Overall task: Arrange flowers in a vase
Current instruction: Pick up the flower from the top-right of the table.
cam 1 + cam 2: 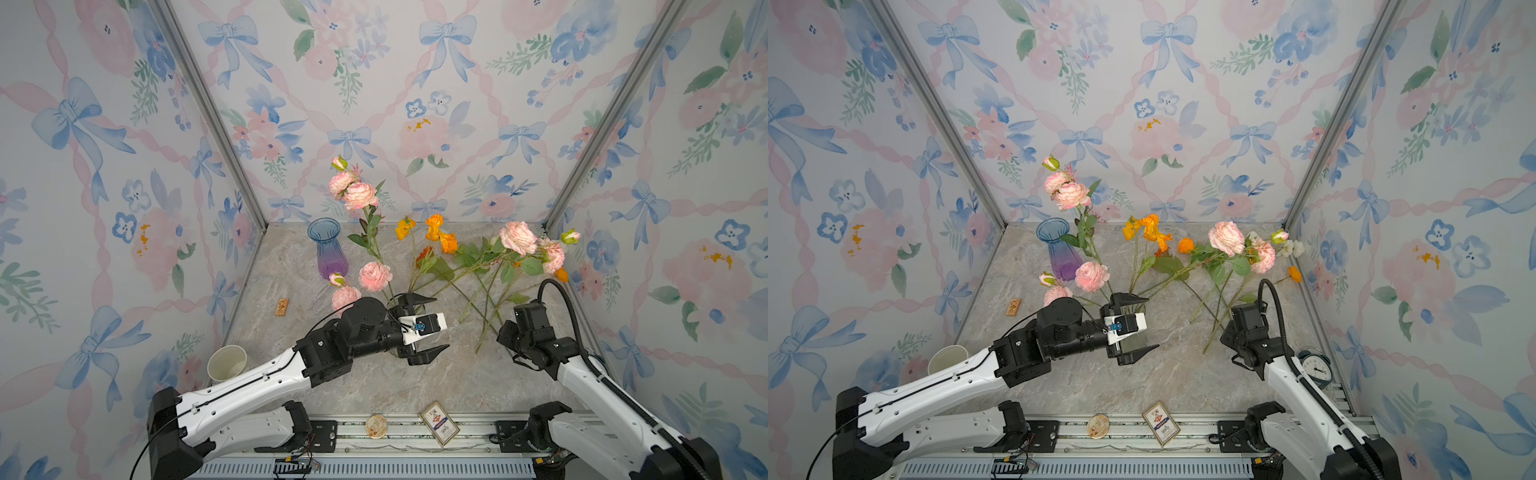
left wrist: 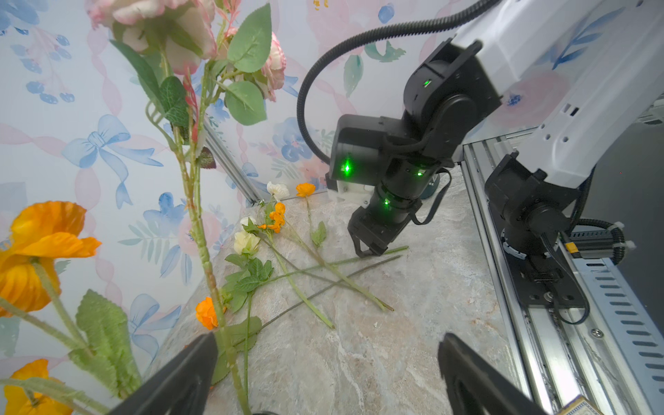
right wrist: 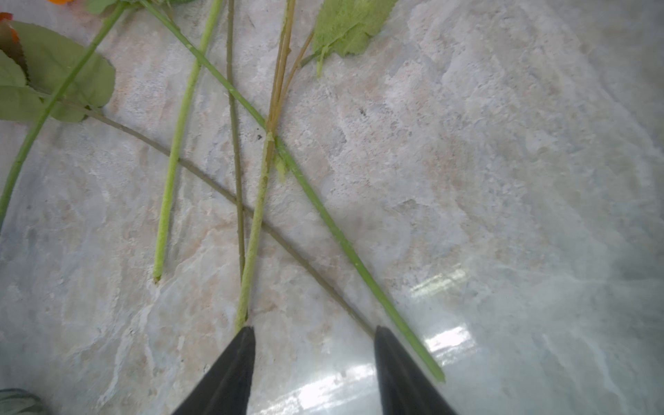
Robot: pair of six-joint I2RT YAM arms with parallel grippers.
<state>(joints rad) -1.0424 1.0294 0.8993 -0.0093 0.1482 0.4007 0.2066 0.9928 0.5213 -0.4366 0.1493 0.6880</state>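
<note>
A blue-and-purple glass vase (image 1: 327,249) stands empty at the back left of the stone table (image 1: 374,386). Pink flowers (image 1: 359,195) and orange poppies (image 1: 440,235) stand upright, and their stems meet under my left gripper (image 1: 441,322). That gripper is open wide, with one stem (image 2: 201,233) beside a finger. More flowers (image 1: 518,237) lie to the right, their stems crossed. My right gripper (image 3: 314,328) points down at the stem ends (image 3: 258,201), jaws partly apart, bare table between them. A pale stem ends at one fingertip and a thin one runs behind the other.
A paper cup (image 1: 226,363) lies at the front left and a small wooden tag (image 1: 281,307) beside the left wall. A card box (image 1: 439,424) and a round disc (image 1: 376,426) rest on the front rail. An alarm clock (image 1: 1315,366) stands behind the right arm.
</note>
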